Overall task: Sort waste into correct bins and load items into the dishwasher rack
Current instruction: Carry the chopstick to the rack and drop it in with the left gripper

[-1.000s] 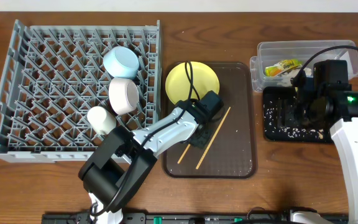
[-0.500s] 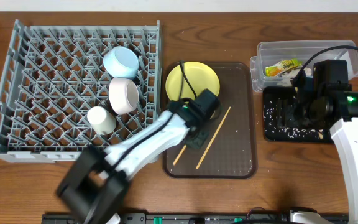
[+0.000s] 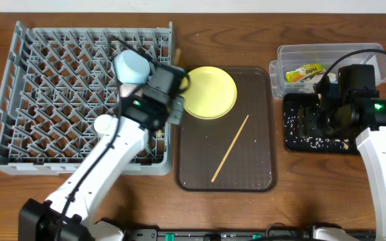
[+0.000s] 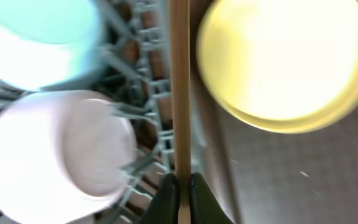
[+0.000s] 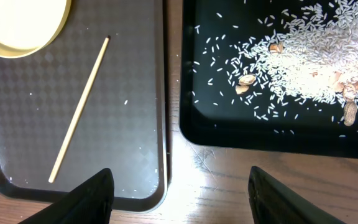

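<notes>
My left claw is clenched on one wooden chopstick. I pinch it near its middle, and one end runs out ahead of my fingers along the right-hand wall of the dishwasher rack. The rack takes up the left side of the tabletop. It holds the light blue bowl, the white-pink bowl and the small white cup.

My right claw hangs released, fingers wide apart. It is above the gap between the brown serving tray and the black tray, where the rice scraps lie.

I judge the stick in my grip to be light, stiff and smooth. Held near its middle, it may swivel in the pinch, so it needs a slow, straight lowering between the pegs.

The second chopstick lies slantwise on the serving tray, mid-tabletop. It is thin and flat against the surface, so I would take it at mid-length, across its width.

The yellow plate sits at the tray's far end, just beside the rack. It looks rigid and slick, and the rim is the place to hold it.

The snack wrapper lies in the clear tub by the far right corner. Its print is too small to read, and I see no other writing.
</notes>
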Robot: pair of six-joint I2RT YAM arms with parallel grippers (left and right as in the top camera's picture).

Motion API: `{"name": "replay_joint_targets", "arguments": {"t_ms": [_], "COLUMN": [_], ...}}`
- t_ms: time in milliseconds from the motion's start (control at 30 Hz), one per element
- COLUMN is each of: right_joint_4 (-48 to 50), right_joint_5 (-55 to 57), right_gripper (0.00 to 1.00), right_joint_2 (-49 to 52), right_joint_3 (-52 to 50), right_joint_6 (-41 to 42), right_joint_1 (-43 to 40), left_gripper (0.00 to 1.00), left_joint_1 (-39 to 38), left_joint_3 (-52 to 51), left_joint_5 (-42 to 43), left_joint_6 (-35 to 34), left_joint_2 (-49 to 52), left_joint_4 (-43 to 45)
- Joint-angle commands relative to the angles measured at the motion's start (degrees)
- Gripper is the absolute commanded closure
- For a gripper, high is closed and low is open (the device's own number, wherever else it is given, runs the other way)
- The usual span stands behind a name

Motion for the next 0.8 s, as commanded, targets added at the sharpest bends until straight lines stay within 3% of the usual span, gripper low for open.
{"name": "replay_joint_targets", "arguments": {"t_ms": [0,533,633,767], "right_joint_4": [-0.1,-0.5,-0.5,-0.5], "right_joint_5": [0.5,0.5,0.5,0.5], "right_gripper": [0.33,0.34,0.34,0.33], "right_joint_2": [-0.7,-0.7,-0.7,-0.7], "right_joint_3": [0.6,0.6,0.6,0.6], "right_joint_6": [-0.5,-0.5,-0.5,-0.5], "right_joint_1": [0.0,0.0,0.0,0.0], "left_gripper": [0.93,0.92,0.73,0.6], "left_joint_1": [2.4,3.3,3.3,3.3], "left_joint_3": [0.0,0.0,0.0,0.2], "left_joint_5": [0.9,1.2,1.2,1.2], "left_joint_6": [0.9,0.9,0.9,0.9], "left_joint_2": [2.2,14.3,14.0,13.2], "left_joint_4": [0.6,3.8,4.1,4.0]}}
